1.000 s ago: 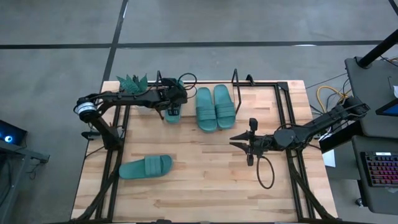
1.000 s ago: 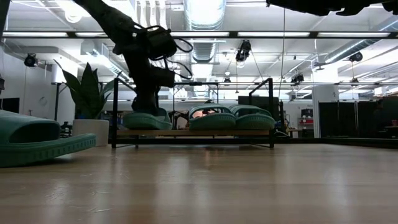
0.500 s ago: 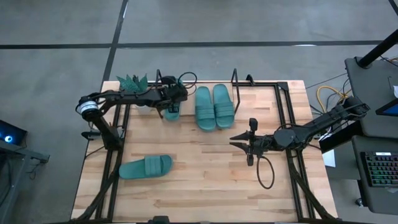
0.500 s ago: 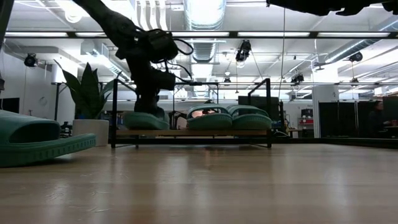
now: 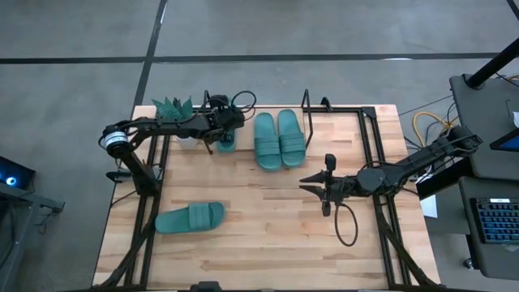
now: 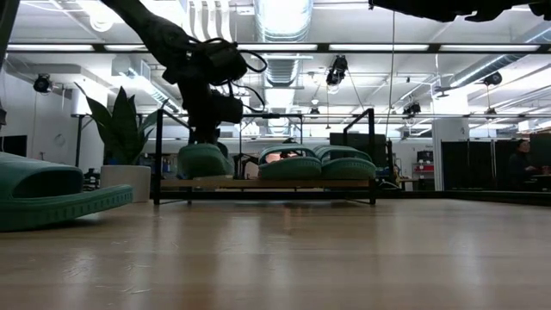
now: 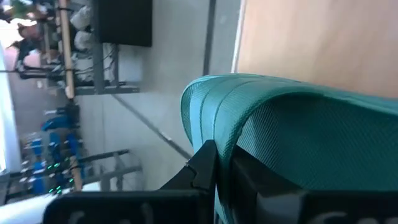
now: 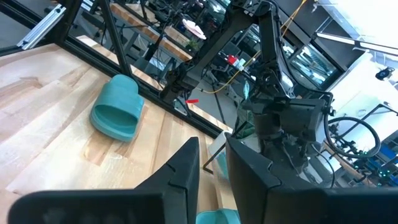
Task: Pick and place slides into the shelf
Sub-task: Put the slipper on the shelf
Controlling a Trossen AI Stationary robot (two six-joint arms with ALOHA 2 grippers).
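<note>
**A robotics lab in an open industrial hall**

Bare ducts (image 6: 275, 21) and strip lights run under a high ceiling. The floor (image 5: 324, 28) is grey concrete, lined with dark seams. A wooden table (image 5: 268, 235) sits in a black metal frame with two arms bolted on. Cables (image 5: 426, 122) trail to a desk with a keyboard (image 5: 496, 221). More racks and screens stand behind.

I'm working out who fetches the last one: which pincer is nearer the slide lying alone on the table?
Left. The left pincer is over the shelf, beyond the lone slide; the right pincer is farther away, off to its side.
</note>
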